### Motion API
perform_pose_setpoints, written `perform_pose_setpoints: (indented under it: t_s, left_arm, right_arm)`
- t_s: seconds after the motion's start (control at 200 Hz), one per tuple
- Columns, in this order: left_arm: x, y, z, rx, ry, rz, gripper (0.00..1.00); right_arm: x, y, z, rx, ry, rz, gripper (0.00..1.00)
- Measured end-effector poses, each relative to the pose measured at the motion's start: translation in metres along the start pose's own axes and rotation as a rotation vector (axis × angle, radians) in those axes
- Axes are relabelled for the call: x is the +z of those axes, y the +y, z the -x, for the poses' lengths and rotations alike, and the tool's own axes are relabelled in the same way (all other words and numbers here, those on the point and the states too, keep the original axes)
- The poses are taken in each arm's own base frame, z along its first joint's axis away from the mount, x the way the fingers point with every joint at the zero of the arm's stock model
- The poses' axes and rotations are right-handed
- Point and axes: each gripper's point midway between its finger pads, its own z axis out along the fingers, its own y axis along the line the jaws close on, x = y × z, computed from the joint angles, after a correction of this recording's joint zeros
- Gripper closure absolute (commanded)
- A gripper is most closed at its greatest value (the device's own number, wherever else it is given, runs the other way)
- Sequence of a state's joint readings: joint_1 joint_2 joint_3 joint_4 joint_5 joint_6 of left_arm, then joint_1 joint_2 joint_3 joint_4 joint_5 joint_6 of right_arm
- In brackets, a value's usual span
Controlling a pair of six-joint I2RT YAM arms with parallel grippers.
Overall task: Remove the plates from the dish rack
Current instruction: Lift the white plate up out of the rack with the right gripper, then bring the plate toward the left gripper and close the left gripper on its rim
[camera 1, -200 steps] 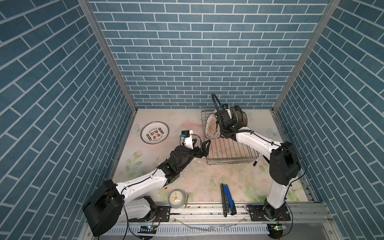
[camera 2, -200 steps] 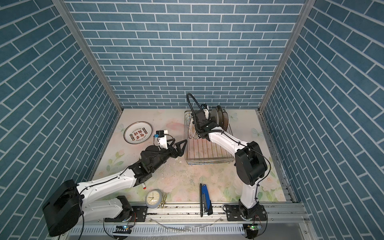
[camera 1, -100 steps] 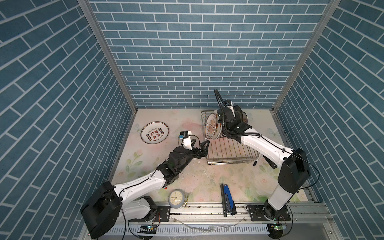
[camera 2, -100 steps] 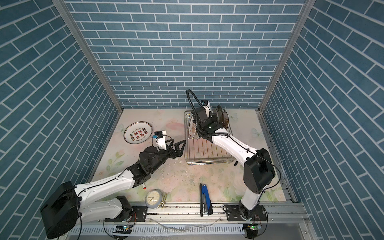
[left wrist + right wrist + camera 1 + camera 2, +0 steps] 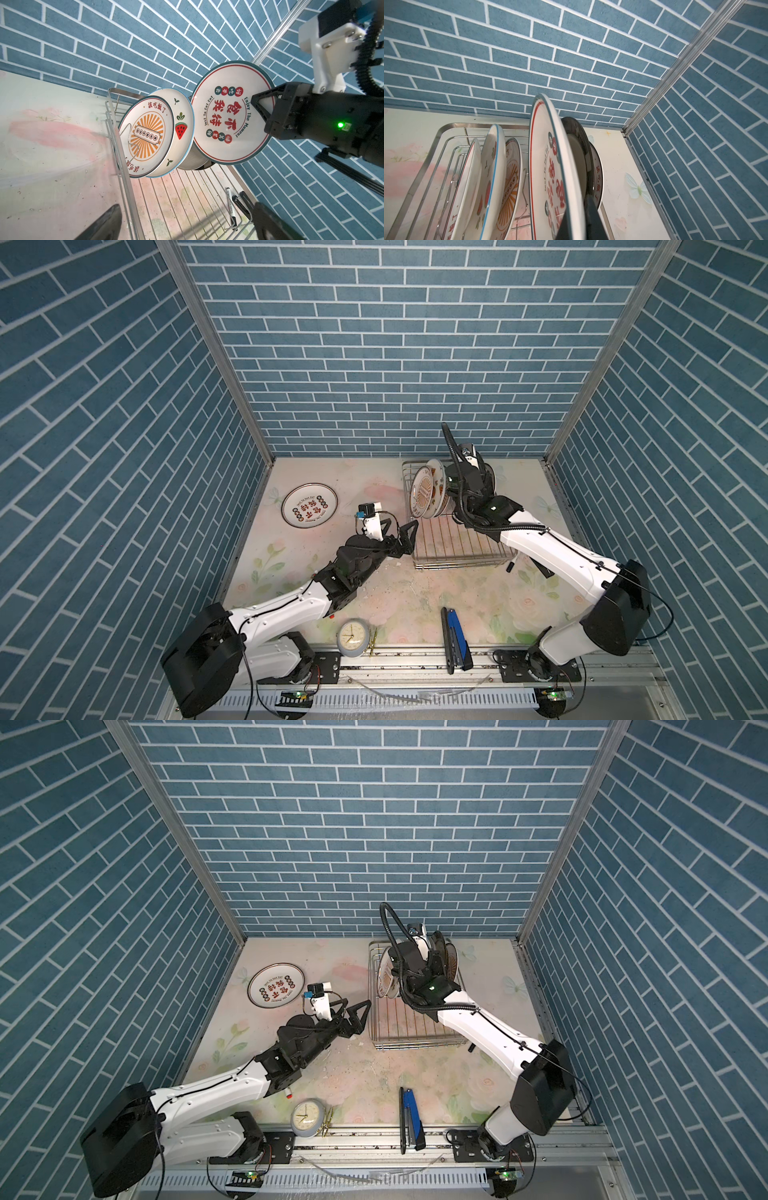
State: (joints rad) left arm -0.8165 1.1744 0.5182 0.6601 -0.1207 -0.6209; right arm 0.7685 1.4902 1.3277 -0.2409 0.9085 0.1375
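The dish rack [image 5: 453, 545] [image 5: 409, 1029] [image 5: 187, 199] stands at the back right with several plates upright in its far end, an orange sunburst plate [image 5: 426, 494] [image 5: 145, 135] foremost. My right gripper [image 5: 258, 101] [image 5: 579, 220] is shut on the rim of a white plate with red characters [image 5: 226, 116] [image 5: 548, 166], held upright above the row. A dark-rimmed plate [image 5: 577, 133] stands just behind it. Another printed plate [image 5: 309, 510] [image 5: 276, 986] lies flat on the table at the left. My left gripper [image 5: 401, 533] [image 5: 358, 1018] [image 5: 187, 228] is open and empty beside the rack's left side.
A black marker [image 5: 230, 200] and a dark clip lie past the rack's near right corner. A small clock [image 5: 352, 637], a brass clip [image 5: 372, 641] and a blue and black stapler [image 5: 455, 632] sit along the table's front edge. The back wall is close behind the rack.
My right arm has raised the red-character plate a little higher out of the row, and its elbow has swung out to the right. The left gripper has hardly moved.
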Motion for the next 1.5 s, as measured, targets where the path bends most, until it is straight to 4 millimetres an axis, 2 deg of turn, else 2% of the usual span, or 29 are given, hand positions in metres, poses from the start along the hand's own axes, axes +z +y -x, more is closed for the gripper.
perform_pose_setpoints:
  t_s: [0.14,0.24,0.36,0.63,0.9,1.06,1.2,1.346,1.496]
  left_arm:
    - [-0.004,-0.005,-0.001,-0.007,-0.023,-0.054,0.00]
    - [-0.007,-0.001,-0.008,-0.007,-0.017,-0.056,0.00]
    - [-0.009,-0.003,-0.004,-0.008,-0.029,-0.065,0.00]
    - [-0.016,-0.014,-0.002,-0.011,-0.045,-0.142,0.00]
    - [-0.015,-0.033,-0.007,-0.009,-0.025,-0.250,0.00]
    - [-0.016,-0.041,-0.008,-0.012,0.007,-0.320,0.00]
    - [-0.019,-0.035,0.004,-0.041,-0.018,-0.343,0.00]
    - [-0.020,-0.036,0.002,-0.058,0.004,-0.361,0.00]
    - [-0.019,-0.038,0.001,-0.064,0.007,-0.377,0.00]
  right_arm:
    - [-0.015,-0.010,-0.001,0.026,-0.018,0.052,1.00]
    - [-0.027,-0.017,-0.002,0.057,-0.036,0.106,1.00]
    - [-0.039,-0.027,-0.005,0.101,-0.053,0.173,1.00]
    - [-0.054,-0.048,-0.020,0.220,-0.064,0.315,1.00]
    - [-0.076,-0.037,-0.028,0.311,-0.076,0.533,1.00]
    - [-0.082,-0.035,-0.030,0.363,-0.078,0.625,1.00]
    - [-0.085,-0.033,-0.033,0.410,-0.087,0.693,1.00]
    - [-0.084,-0.029,-0.037,0.457,-0.077,0.761,1.00]
    - [-0.085,-0.024,-0.030,0.515,-0.090,0.865,1.00]
